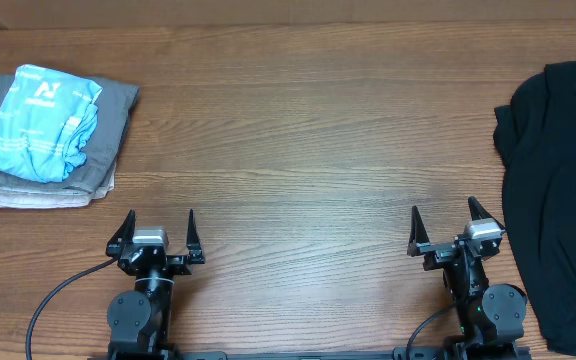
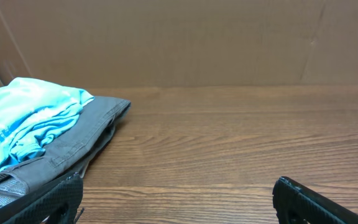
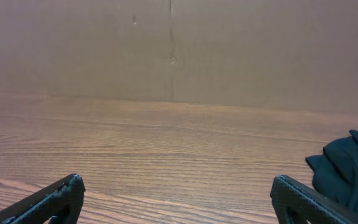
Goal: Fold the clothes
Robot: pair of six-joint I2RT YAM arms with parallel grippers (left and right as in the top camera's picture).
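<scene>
At the far left of the table [image 1: 298, 130] lies a folded stack [image 1: 53, 150], with a light blue garment [image 1: 38, 120] on top of a grey garment [image 1: 116, 108]. Near the front edge, the left gripper [image 1: 160, 215] has its two fingers spread wide apart and holds nothing. Further to the right, the right gripper [image 1: 444, 207] is also wide apart and empty. At the right edge lie the black clothes [image 1: 558, 180], an unfolded heap partly outside the overhead view, just beside the right gripper.
</scene>
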